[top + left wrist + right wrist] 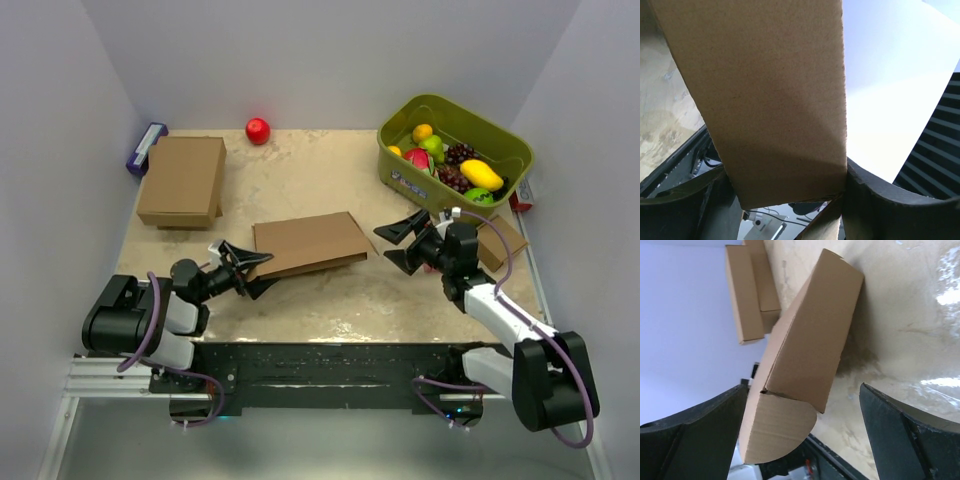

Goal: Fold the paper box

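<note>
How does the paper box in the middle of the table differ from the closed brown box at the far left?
The paper box sits mid-table with its near-left corner between the left gripper's fingers; the closed brown box lies untouched at the far left. The paper box looks tilted, one rounded flap hanging loose in the right wrist view; the closed brown box looks shut, resting on another cardboard piece. Both are plain brown cardboard.

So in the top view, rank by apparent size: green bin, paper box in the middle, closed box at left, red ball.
1. green bin
2. paper box and closed box: too alike to rank
3. red ball
</note>
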Tool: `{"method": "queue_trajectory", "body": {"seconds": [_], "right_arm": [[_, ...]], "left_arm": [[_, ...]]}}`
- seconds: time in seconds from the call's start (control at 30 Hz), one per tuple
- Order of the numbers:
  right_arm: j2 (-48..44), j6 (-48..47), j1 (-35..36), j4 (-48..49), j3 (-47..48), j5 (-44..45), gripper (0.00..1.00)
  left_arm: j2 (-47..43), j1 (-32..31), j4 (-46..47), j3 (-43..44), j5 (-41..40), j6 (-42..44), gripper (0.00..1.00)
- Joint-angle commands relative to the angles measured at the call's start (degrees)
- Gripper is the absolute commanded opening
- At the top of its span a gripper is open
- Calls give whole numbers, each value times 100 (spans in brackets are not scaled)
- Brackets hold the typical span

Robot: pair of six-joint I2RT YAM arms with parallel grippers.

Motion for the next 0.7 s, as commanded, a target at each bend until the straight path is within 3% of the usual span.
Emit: {"method": "queue_trajectory", "body": {"seconds": [0.0,0.67], "right_arm": [[166,862,46,1125,-297,-235,98],[509,1338,960,1320,264,837,97]], "left_arm": [[-79,-27,1821,-210,-67,-207,51],[334,-115,2902,194,-506,-1174,49]]}}
